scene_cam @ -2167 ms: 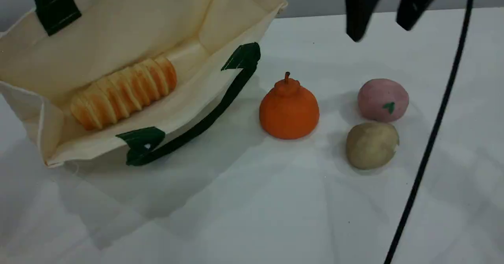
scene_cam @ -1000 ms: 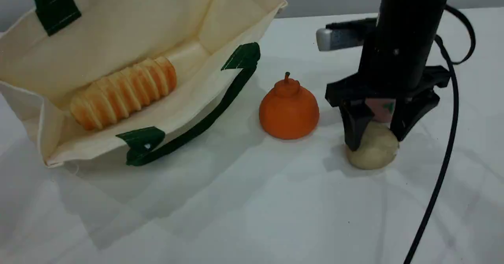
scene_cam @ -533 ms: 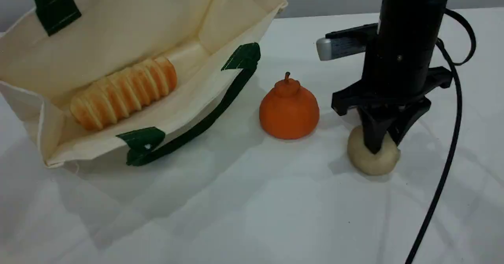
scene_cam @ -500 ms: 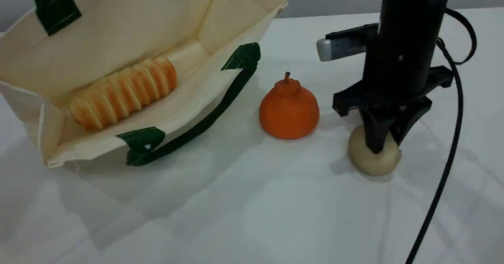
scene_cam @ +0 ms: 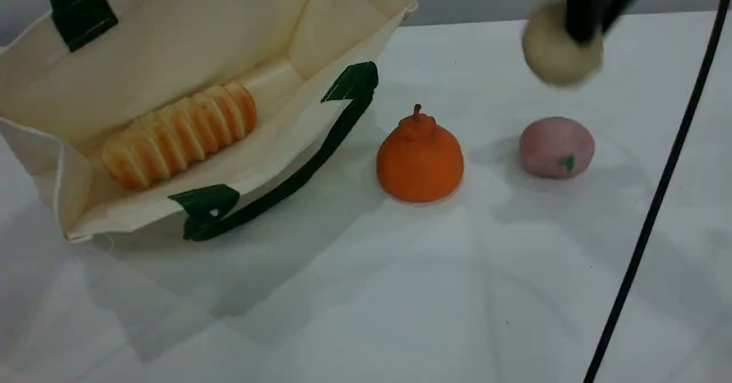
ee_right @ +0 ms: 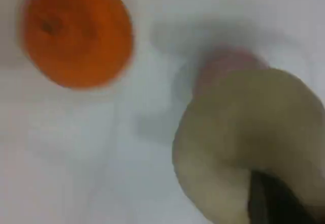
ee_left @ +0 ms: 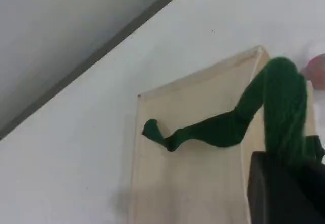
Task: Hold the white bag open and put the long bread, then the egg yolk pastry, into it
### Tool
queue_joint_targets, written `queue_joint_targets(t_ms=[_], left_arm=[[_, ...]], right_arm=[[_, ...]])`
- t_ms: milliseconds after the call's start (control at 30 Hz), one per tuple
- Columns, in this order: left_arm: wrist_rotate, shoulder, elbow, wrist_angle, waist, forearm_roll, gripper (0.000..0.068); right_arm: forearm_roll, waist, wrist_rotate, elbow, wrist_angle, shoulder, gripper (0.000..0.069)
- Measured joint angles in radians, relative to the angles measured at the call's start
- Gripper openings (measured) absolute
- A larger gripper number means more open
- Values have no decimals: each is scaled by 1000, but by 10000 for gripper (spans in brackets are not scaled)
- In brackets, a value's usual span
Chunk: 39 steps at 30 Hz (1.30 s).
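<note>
The white bag (scene_cam: 171, 34) lies open at the left, and the long bread (scene_cam: 180, 134) rests inside it. One dark green strap handle (ee_left: 228, 127) runs into my left gripper (ee_left: 294, 158), which is shut on it; this gripper is outside the scene view. The egg yolk pastry (scene_cam: 557, 54) hangs in the air at the top right, blurred by motion. My right gripper (scene_cam: 583, 26) is shut on it from above. In the right wrist view the egg yolk pastry (ee_right: 249, 142) fills the lower right against the right gripper (ee_right: 269, 196).
An orange stemmed fruit (scene_cam: 420, 160) stands mid-table, right of the bag's lower handle (scene_cam: 297, 177). A pink ball with a green mark (scene_cam: 556, 146) sits on the table below the lifted pastry. A black cable (scene_cam: 657, 200) hangs down the right side.
My right gripper closed on the egg yolk pastry and lifted it off the table toward the view's top edge, uncovering the pink ball. The bag, the bread and the orange fruit stayed put.
</note>
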Motion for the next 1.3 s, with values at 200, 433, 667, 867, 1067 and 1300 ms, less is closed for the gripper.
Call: queue_joint_targets(t_ms=[200, 433, 667, 867, 1067, 1300], left_arm=[[-2, 0, 0, 0, 0, 0, 92], [-4, 0, 0, 0, 0, 1, 92], [-30, 0, 0, -1, 0, 0, 92], [-30, 0, 0, -1, 0, 0, 92], [-29, 0, 0, -1, 0, -1, 92], [-29, 0, 0, -1, 0, -4, 92]], right_arm=[[218, 44, -134, 118, -165, -176, 51], [418, 187, -280, 243, -386, -184, 51], [480, 322, -411, 243, -628, -163, 51], [481, 352, -423, 243, -770, -67, 54], [482, 359, -420, 243, -911, 57, 54], [483, 390, -413, 139, -925, 162, 55]])
